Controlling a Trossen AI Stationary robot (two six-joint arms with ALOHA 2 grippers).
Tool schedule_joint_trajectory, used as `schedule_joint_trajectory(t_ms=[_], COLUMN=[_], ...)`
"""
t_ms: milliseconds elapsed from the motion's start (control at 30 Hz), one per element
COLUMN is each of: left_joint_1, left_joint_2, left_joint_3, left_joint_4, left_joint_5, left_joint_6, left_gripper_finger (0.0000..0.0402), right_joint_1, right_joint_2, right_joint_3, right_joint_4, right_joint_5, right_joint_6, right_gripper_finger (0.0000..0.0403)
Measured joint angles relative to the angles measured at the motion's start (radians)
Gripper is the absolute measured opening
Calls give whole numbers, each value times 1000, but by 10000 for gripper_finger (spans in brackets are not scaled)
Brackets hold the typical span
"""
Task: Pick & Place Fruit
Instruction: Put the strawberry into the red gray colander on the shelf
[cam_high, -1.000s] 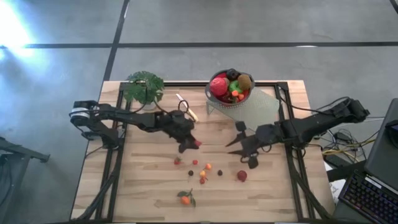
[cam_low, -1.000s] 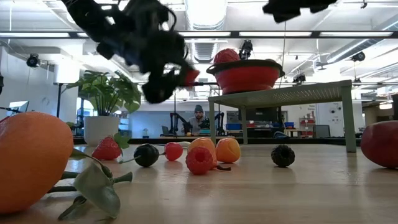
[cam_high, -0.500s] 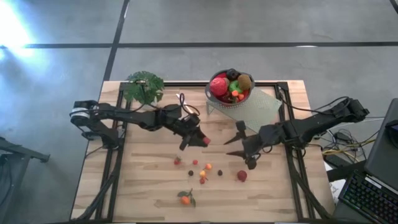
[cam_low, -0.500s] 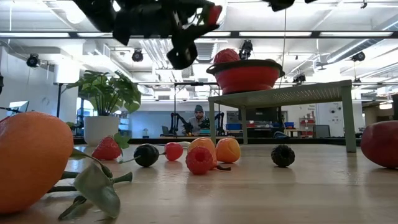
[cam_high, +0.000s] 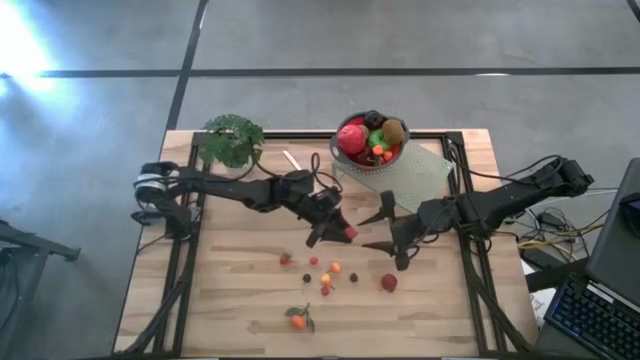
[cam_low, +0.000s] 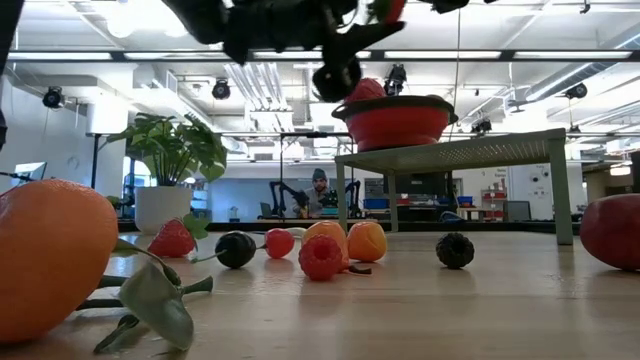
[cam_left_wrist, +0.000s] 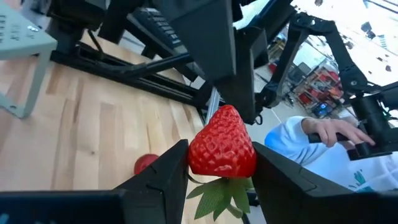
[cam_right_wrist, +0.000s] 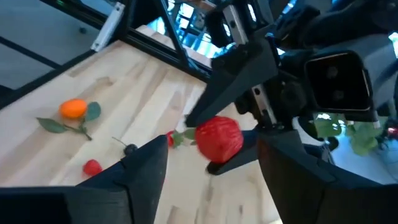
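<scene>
**Left gripper holds a strawberry in the air near the middle of the table**

The left gripper (cam_high: 343, 231) is closed on a red strawberry (cam_left_wrist: 222, 144), its two dark fingers (cam_left_wrist: 163, 175) pressing the berry from either side, with the green leaves hanging below. In the high view the strawberry (cam_high: 350, 233) sits at the gripper tip over the middle of the wooden table (cam_high: 240, 300), lifted clear of the wood.

The right gripper (cam_high: 385, 232) faces it from the right side of the table, just beside it but not touching. Its fingers (cam_right_wrist: 146, 171) are spread wide and hold nothing.

A bowl (cam_high: 368, 152) heaped with fruit stands on a pale green raised stand (cam_high: 425, 172) at the far edge of the table, right of centre. In the low view the bowl (cam_low: 397, 122) is red and sits high on the stand (cam_low: 460, 150).

Loose fruit lies toward the near edge: a leafy tangerine (cam_high: 298, 320) closest to that edge, a cluster of small red and orange berries (cam_high: 327, 273) nearer the middle, a strawberry on the wood (cam_high: 286, 259) at the cluster's left, and a red piece (cam_high: 389, 283) to the right, below the right gripper.

A potted plant (cam_high: 231, 140) stands at the far-left corner, and a pale slim knife (cam_high: 292, 159) lies between it and the bowl.

A person (cam_left_wrist: 329, 146) shows in the room beyond the table.
</scene>
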Motion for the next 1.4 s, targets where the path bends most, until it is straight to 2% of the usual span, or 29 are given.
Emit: schedule_joint_trajectory(t_ms=[233, 400, 900, 1400], left_joint_1=[0, 0, 13, 16], left_joint_2=[99, 118, 118, 118], left_joint_3=[165, 220, 217, 215], left_joint_4=[-101, -124, -121, -109], left_joint_5=[62, 88, 95, 92], left_joint_6=[25, 34, 41, 45], left_gripper_finger=[163, 163, 163, 168], right_joint_1=[0, 0, 2, 2], right_joint_2=[0, -2, -2, -2], right_joint_3=[0, 1, 1, 1], right_joint_4=[-11, -47, -48, -50], right_joint_5=[1, 27, 20, 20], right_joint_6=[-3, 19, 26, 32], right_gripper_finger=[253, 234, 137, 139])
